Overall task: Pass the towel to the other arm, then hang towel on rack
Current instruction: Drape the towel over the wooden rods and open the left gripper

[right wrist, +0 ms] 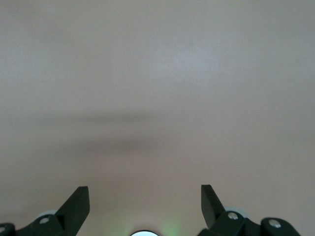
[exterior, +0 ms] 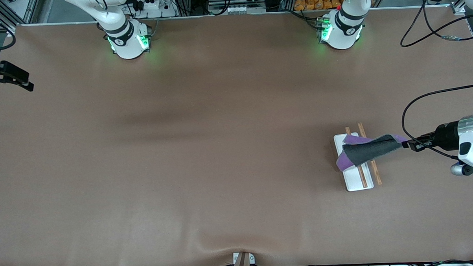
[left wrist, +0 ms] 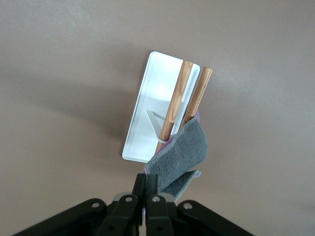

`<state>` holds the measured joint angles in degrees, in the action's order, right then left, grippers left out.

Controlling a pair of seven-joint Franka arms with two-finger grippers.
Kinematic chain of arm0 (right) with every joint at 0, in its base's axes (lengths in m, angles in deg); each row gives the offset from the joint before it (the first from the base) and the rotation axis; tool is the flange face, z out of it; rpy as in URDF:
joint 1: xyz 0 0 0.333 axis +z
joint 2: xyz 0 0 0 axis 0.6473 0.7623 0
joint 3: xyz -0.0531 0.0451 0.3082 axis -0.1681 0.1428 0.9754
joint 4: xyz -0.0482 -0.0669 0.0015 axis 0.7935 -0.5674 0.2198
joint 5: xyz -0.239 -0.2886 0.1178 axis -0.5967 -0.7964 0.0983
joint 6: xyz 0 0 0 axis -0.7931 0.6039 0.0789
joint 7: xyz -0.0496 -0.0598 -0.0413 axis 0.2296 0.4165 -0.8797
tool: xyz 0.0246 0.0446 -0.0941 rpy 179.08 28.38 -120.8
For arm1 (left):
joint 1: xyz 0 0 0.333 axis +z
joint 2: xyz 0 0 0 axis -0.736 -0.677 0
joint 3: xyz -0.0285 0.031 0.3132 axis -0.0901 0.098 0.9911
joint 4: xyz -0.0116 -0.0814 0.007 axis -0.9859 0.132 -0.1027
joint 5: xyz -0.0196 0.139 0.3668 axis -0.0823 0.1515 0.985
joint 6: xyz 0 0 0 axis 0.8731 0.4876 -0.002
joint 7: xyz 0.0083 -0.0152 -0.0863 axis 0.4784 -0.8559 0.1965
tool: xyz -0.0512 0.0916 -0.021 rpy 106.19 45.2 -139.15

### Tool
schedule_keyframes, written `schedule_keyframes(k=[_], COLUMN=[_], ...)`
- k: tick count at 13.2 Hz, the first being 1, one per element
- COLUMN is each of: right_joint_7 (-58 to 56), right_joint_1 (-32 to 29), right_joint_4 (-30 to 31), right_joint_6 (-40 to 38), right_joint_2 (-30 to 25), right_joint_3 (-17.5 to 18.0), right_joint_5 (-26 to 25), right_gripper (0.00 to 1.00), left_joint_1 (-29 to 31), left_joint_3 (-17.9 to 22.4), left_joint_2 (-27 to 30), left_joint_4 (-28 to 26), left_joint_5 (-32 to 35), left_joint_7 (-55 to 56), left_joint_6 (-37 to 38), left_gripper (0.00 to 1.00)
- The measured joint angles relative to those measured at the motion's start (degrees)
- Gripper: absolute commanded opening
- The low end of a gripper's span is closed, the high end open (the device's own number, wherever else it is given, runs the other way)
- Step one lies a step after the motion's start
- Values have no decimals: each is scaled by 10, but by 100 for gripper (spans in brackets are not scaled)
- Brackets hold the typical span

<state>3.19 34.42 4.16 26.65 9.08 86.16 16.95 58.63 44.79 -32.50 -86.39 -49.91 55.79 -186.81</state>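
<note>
The rack (exterior: 355,181) is a white tray with two wooden rods (exterior: 364,178), standing toward the left arm's end of the table. The towel (exterior: 372,148) lies stretched across the rods, dark grey face up, with a purple edge hanging over the tray. My left gripper (exterior: 406,144) is shut on the towel's corner beside the rack, just off the rods. In the left wrist view the towel (left wrist: 182,152) runs from the left gripper (left wrist: 150,179) to the rods (left wrist: 179,93) above the tray (left wrist: 145,113). The right gripper (right wrist: 145,189) waits open over bare table.
A brown mat (exterior: 221,149) covers the whole table. The black right gripper juts in at the right arm's end. A small bracket (exterior: 243,260) sits at the table edge nearest the front camera. Cables (exterior: 420,103) trail near the left arm.
</note>
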Motion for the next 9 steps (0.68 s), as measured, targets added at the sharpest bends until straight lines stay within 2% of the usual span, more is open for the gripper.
schedule_keyframes(k=[9], right_joint_7=[0], right_joint_1=[-4], right_joint_4=[0], right_joint_6=[1], right_joint_2=[2], right_joint_3=[-10], right_joint_5=[7], right_gripper=[100], left_joint_1=[23], left_joint_3=[0], left_joint_2=[-23], left_joint_4=[-1], left_joint_5=[0], left_joint_7=[-32], left_joint_6=[-9], left_gripper=[0])
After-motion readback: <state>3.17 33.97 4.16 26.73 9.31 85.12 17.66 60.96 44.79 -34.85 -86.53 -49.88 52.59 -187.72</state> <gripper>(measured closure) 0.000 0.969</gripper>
